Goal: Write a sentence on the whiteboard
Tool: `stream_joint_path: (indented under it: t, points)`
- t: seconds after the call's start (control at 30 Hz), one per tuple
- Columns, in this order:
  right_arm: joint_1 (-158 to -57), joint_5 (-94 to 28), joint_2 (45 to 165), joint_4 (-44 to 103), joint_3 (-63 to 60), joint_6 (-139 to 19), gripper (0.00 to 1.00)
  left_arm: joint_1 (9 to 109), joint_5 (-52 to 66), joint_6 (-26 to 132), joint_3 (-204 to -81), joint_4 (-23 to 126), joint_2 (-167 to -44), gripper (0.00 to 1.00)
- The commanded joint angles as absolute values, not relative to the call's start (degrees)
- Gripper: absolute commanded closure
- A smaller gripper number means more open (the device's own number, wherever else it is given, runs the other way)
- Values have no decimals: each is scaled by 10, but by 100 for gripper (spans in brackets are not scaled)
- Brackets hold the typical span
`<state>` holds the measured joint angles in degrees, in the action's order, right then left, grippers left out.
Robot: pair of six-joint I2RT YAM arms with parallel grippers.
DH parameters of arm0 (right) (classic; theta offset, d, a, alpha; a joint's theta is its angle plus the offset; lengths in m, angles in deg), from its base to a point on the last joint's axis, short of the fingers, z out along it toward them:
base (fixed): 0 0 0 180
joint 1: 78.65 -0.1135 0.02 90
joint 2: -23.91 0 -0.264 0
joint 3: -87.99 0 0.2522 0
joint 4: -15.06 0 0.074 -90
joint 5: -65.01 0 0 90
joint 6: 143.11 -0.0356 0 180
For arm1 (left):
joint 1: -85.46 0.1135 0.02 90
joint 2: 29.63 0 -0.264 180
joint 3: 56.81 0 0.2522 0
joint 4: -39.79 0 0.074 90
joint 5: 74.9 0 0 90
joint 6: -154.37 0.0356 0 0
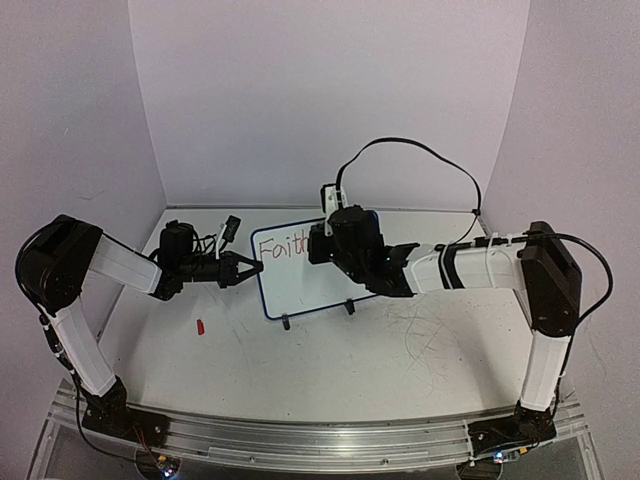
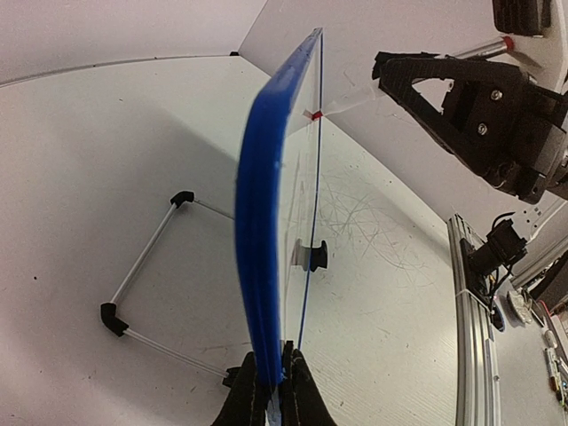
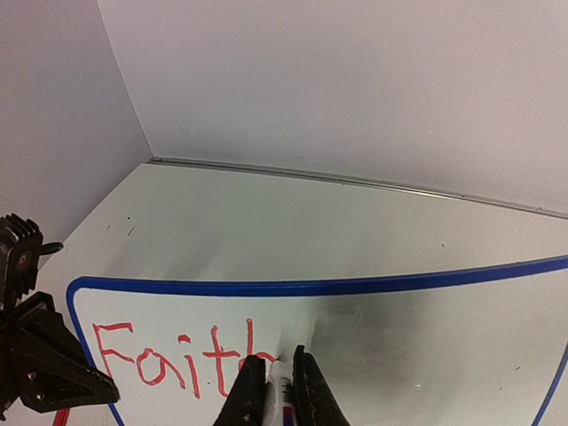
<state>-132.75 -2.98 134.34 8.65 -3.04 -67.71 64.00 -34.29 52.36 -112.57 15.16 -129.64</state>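
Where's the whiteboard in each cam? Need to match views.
Top external: whiteboard centre, standing, face toward the arms.
Left wrist: edge-on, blue frame running up mid-picture.
Right wrist: fills lower half, red lettering at left, marker at its face.
Shared landmark: left fingers clamped on the board's left edge, in all three.

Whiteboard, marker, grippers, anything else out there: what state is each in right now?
whiteboard: upright on its feet.
sentence: unfinished, only "Faith" written.
marker: uncapped, tip at the board after the h.
red cap: off, lying on the table.
left gripper: shut on the whiteboard's edge.
right gripper: shut on the marker.
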Motion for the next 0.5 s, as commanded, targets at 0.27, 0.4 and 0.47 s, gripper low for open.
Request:
stream_joint_path:
  t: [0.27,0.4,0.47]
  points:
    - [-1322,-30,1328,93,-4,-701,100,636,-332,554,-1138,182,-1285,100]
    - [-1322,-29,1326,94,4,-708,100,635,-333,554,-1138,182,-1287,100]
    - [-1323,-27,1325,95,7,-709,100,635,-332,554,-1138,182,-1287,100]
